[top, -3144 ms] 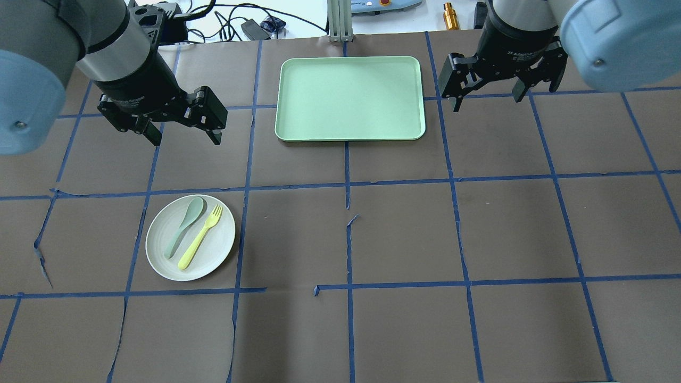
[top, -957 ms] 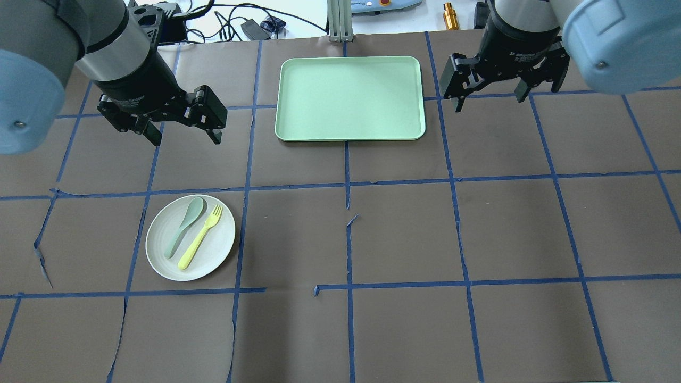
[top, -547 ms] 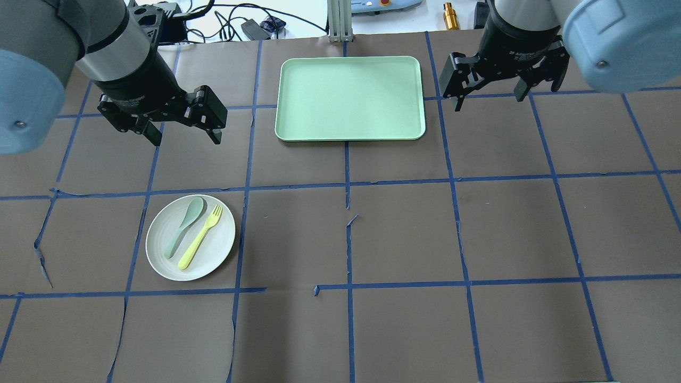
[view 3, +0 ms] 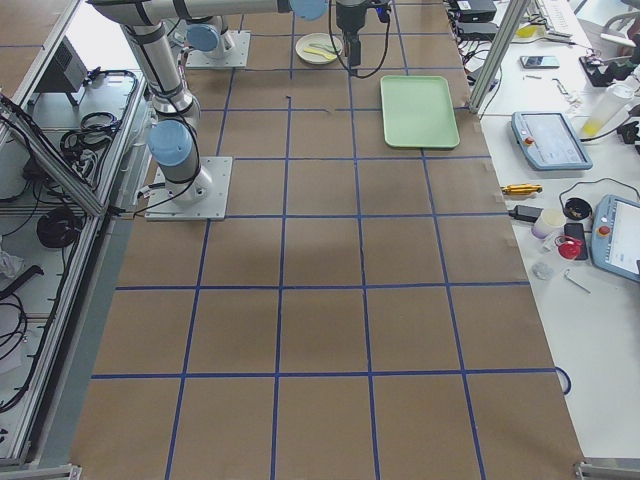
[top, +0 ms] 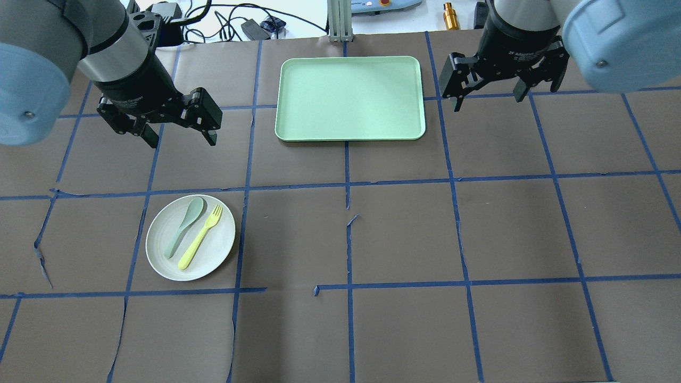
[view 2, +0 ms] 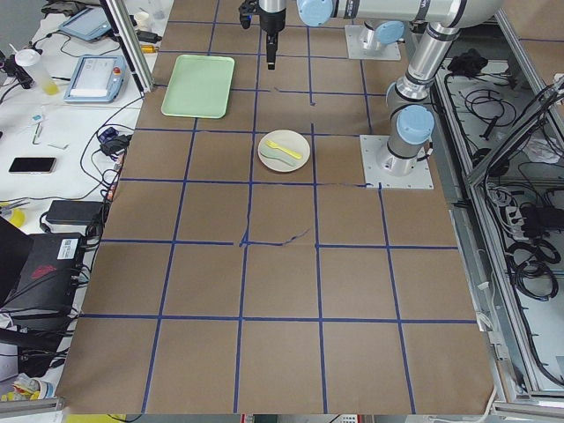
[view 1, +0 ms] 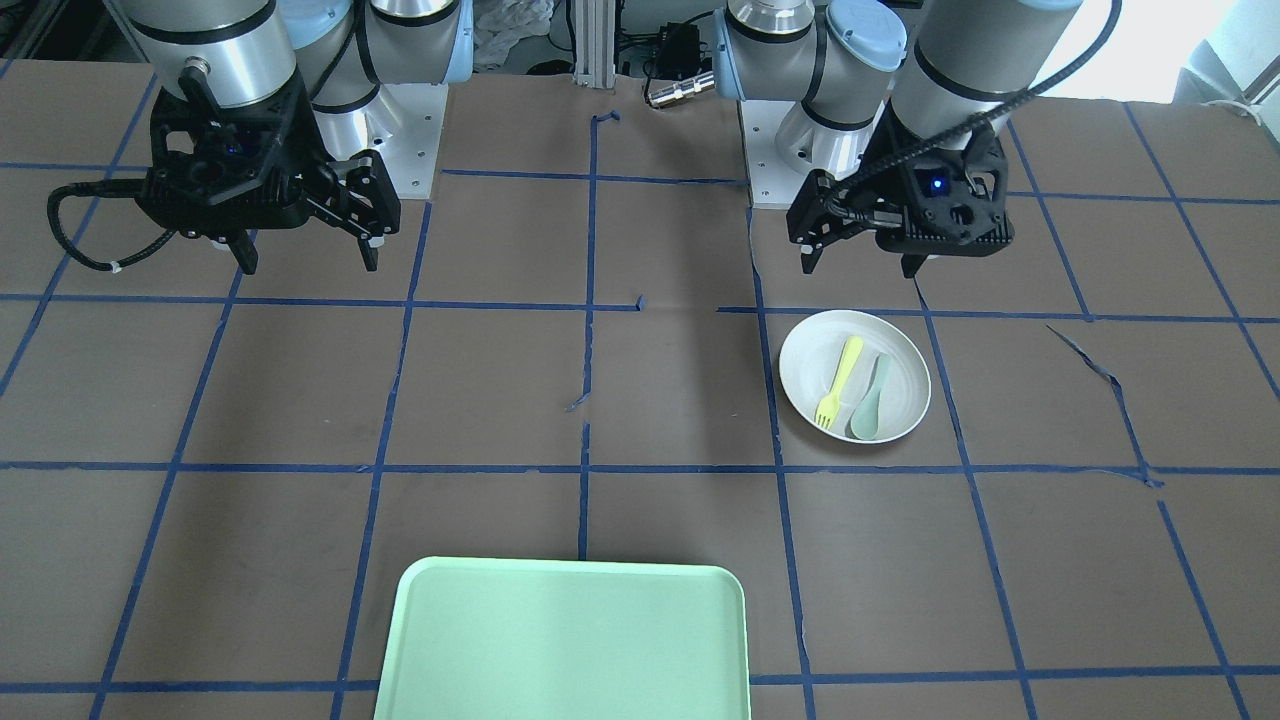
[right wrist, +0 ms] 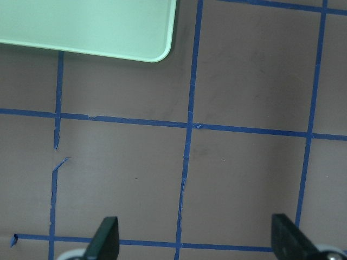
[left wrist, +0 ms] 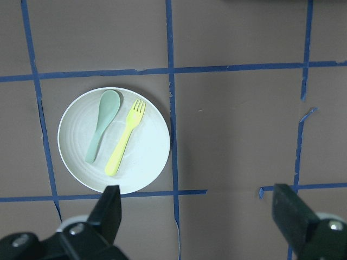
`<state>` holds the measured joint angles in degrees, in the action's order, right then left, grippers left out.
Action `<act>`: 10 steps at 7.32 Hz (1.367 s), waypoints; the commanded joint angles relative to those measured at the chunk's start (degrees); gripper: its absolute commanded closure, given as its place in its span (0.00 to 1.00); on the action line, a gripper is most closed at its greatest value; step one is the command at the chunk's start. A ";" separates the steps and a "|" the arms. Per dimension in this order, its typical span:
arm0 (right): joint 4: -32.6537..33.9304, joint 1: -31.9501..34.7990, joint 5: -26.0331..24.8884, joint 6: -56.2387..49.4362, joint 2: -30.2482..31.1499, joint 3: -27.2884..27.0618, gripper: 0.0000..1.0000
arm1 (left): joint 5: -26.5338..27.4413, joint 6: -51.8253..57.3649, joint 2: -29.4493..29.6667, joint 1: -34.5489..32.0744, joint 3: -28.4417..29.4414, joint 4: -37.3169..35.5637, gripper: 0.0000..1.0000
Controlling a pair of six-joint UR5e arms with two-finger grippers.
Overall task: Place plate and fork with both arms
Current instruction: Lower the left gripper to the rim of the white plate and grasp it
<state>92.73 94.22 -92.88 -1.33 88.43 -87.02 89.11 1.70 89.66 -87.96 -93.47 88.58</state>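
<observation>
**Left gripper** (top: 181,137): jaws wide apart, holding nothing. It hangs above the table (top: 404,234), on the tray side of the plate and well apart from it.

**Right gripper** (top: 487,101): jaws wide apart, holding nothing. It hangs just beside the tray's right edge, far from the plate.

**Step in hand:** by your reading, the opening approach. Nothing is grasped and nothing is placed.

**Next move:** you would likely lower the left gripper toward the plate, which lies on its side of the table. The fork lies flat and thin, so pinch across its handle. The plate wants a rim grip.

**Plate** (top: 215,249): on the table, left of centre. It holds the fork (top: 200,236) and a spoon (top: 185,226), side by side and slanted.

**Tray** (top: 350,98): far centre, nothing in it. It is probably the destination.
</observation>
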 commanded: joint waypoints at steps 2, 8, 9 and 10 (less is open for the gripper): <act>0.00 0.00 0.24 -0.08 0.08 -0.08 0.00 | -0.51 14.77 2.35 12.95 -13.08 -12.84 0.00; 0.00 0.00 0.15 -0.08 -0.01 -0.08 0.00 | 0.10 26.25 10.79 23.27 -29.13 -33.74 0.38; 0.00 0.00 0.24 -0.08 -0.01 -0.08 0.00 | 0.71 26.17 11.84 23.36 -29.13 -33.83 0.45; 0.00 0.00 0.24 -0.08 -0.01 -0.16 0.00 | 0.89 26.16 12.46 23.36 -29.22 -34.35 0.58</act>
<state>92.72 94.22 -92.66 -1.40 88.42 -87.13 89.64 27.81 101.10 -64.71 -122.56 54.74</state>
